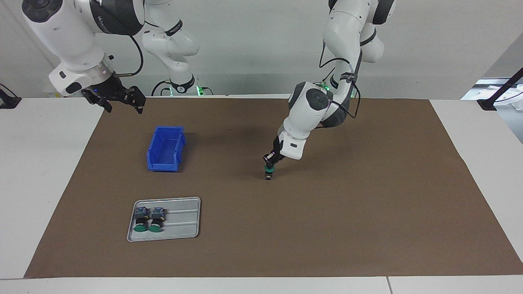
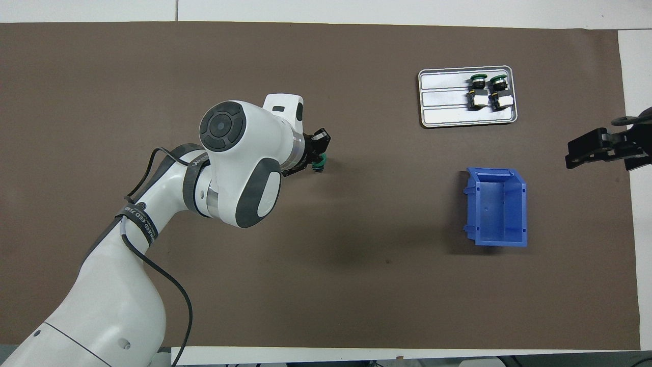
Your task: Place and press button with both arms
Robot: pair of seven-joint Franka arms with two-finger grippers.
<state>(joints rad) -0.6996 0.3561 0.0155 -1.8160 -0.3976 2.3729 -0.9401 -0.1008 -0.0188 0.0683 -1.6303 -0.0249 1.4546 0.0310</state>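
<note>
One button (image 1: 268, 172) stands upright on the brown mat (image 1: 327, 212) near the table's middle, green cap on top (image 2: 319, 164). My left gripper (image 1: 270, 160) (image 2: 315, 155) comes down on it from above, shut, with its fingertips on the green cap; the wrist hides most of the button in the overhead view. My right gripper (image 1: 122, 104) (image 2: 596, 153) hangs open and empty in the air over the mat's edge at the right arm's end of the table, and that arm waits.
A grey tray (image 1: 184, 234) (image 2: 443, 109) holds two more green-capped buttons (image 1: 148, 220) (image 2: 488, 92) lying on their sides. Nearer to the robots than the tray stands an empty blue bin (image 1: 165, 149) (image 2: 496, 206).
</note>
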